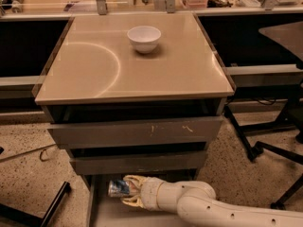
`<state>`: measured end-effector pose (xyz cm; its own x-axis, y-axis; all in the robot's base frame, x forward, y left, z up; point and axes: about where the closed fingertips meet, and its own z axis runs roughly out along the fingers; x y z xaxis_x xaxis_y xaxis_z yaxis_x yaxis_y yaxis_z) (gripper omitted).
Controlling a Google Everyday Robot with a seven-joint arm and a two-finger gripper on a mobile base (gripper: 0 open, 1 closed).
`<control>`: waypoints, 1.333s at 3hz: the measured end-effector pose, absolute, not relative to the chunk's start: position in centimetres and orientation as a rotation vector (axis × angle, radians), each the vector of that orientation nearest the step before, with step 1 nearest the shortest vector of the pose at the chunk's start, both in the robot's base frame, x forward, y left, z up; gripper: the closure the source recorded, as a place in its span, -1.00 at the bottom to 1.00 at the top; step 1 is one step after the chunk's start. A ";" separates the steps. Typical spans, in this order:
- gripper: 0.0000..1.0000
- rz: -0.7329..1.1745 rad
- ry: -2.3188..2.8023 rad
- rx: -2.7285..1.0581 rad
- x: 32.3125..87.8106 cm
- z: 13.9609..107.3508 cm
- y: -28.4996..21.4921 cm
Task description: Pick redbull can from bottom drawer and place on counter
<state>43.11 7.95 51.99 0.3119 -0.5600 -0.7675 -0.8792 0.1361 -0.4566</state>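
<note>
The redbull can (119, 188), silver with blue patches, lies on its side between my gripper's fingers above the bottom drawer (97, 212), a shallow grey tray pulled out under the cabinet. My gripper (129, 191) comes in from the lower right on a white arm and is shut on the can. The counter (175, 65) is the glossy tan top above, with a pale arc mark at its left.
A white bowl (144, 38) stands on the counter near the back. Two wider grey drawers (137, 132) with scuffed fronts sit above the bottom one. A chair base (270, 141) is at the right. A dark bar (52, 205) lies on the floor at left.
</note>
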 end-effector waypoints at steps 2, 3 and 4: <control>1.00 0.323 1.287 -1.526 44.1 57.7 7.5; 1.00 0.193 1.200 -1.469 45.4 67.0 5.6; 1.00 0.036 1.067 -1.425 45.7 77.0 4.9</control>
